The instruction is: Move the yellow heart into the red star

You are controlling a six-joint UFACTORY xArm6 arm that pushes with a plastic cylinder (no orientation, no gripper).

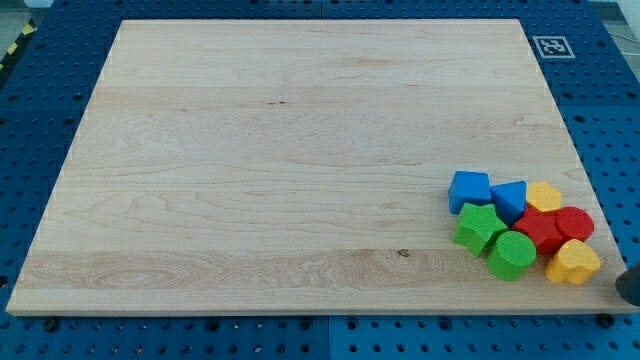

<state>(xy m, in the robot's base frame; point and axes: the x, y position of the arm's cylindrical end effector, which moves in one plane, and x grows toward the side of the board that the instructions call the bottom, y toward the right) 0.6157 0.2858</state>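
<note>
Near the worktop's (300, 150) lower right corner, we see all the blocks packed in one cluster: the yellow heart (573, 262) at its bottom right, touching the red star (540, 232). Which way the heart points, we cannot tell. Our tip (628, 287), a dark shape at the view's right edge, sits just beside the heart; we carry no hand.

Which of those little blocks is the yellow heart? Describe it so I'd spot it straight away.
Look at the wooden board's lower right corner, where all the blocks huddle. The yellow heart lies at the cluster's bottom right, nearest the board's edge, touching the red star. The other yellow block sits at the cluster's top.
</note>
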